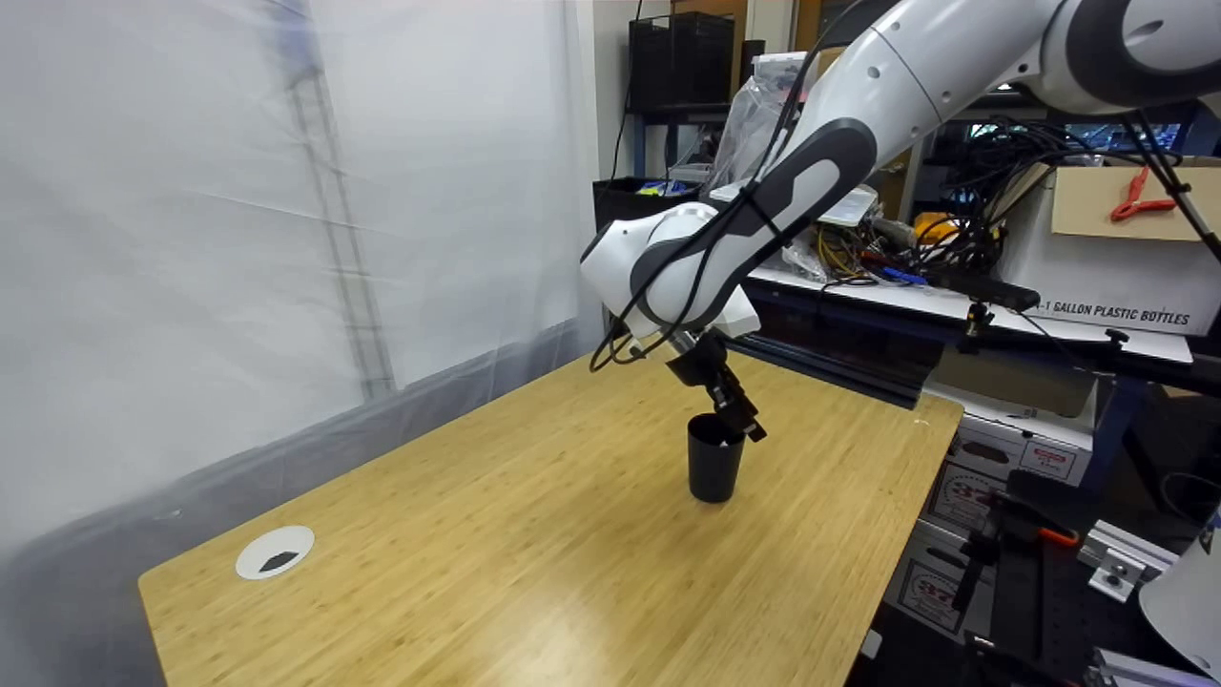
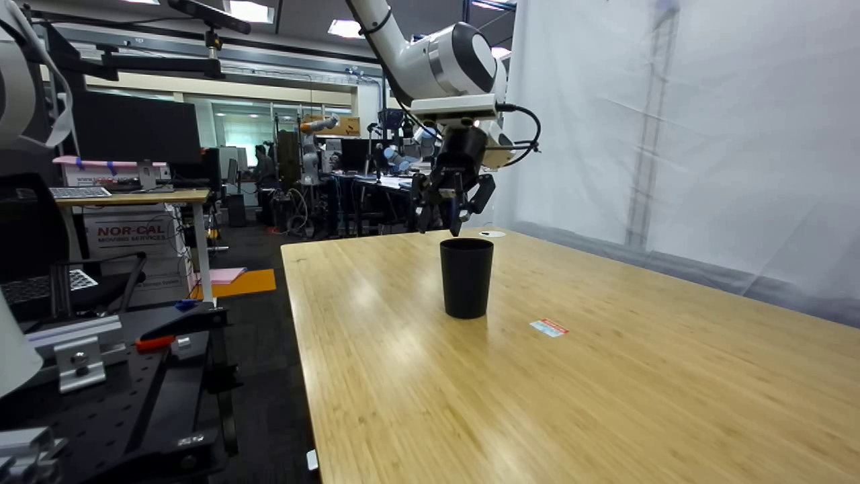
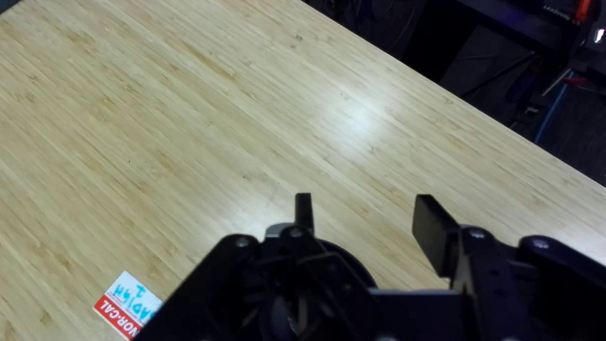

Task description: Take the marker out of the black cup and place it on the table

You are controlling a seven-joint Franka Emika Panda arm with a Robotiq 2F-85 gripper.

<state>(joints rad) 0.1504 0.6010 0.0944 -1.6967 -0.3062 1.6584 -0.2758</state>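
I hold my pincer (image 3: 365,226) spread just above the black cup (image 2: 467,282), which rests on the counter (image 2: 605,396). Near my pincer lies a sticker (image 3: 127,307) printed NOR-CAL, with teal handwriting (image 3: 134,300) I can't fully read. Well away from the pincer, a carton (image 2: 134,250) says NOR-CAL MOVING SERVICES, a white box (image 1: 1111,267) GALLON PLASTIC BOTTLES.

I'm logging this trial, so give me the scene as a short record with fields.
black cup: upright on the table
gripper: open, near the cup's mouth
fingers: apart, table visible between them in the wrist view
sticker: white and red, on the table, apart from the cup
marker: not identifiable; a pale bit shows inside the cup
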